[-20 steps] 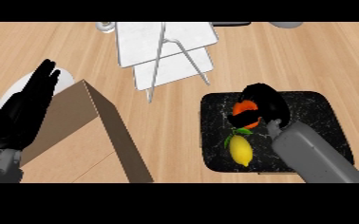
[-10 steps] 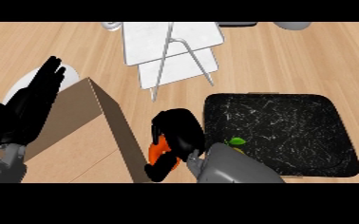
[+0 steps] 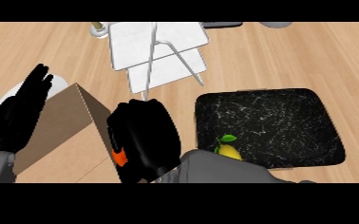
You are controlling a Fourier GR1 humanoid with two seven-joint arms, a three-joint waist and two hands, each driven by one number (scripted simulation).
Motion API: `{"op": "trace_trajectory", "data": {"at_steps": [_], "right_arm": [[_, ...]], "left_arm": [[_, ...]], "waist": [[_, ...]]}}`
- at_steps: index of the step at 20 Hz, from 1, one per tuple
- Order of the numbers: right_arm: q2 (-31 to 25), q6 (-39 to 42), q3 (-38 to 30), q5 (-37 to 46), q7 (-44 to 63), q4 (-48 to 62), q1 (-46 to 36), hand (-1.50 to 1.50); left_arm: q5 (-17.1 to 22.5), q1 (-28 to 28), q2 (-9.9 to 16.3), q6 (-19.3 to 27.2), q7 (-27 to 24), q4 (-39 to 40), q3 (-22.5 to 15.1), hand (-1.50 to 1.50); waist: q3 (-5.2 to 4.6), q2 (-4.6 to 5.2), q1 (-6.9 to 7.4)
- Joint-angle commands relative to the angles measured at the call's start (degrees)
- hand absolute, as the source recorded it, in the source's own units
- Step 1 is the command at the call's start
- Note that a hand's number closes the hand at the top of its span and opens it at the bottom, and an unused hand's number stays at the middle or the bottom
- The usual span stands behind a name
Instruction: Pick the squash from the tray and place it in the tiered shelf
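On the black tray (image 3: 280, 118) lies a lemon (image 3: 230, 150); right robot hand (image 3: 144, 140) curls round the orange squash (image 3: 119, 157).

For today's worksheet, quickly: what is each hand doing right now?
Left hand: open, fingers straight, resting at the left edge.
Right hand: shut on the orange squash.

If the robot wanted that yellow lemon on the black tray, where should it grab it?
Judging by its pose, around the lemon's yellow body, from above. It lies on the tray near the front edge, its leaf up; the right forearm hides its near side.
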Motion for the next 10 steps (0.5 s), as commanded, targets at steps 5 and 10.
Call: {"op": "trace_trajectory", "data": {"at_steps": [5,10], "right_arm": [[1.1,3.6,-8.6,3.3,10.6,-6.3,-9.8,1.50],[1.2,5.5,-15.6,3.1,14.0,-5.4,-15.8,1.50]], "left_arm": [[2.3,6.4,-4.7,-0.4,3.0,6.1,-4.0,0.00],[1.7,6.0,-5.1,0.4,3.8,4.4,-5.1,0.00]], "waist": [[-3.01,1.26,-1.50],[-2.96,1.62,-1.48]]}}
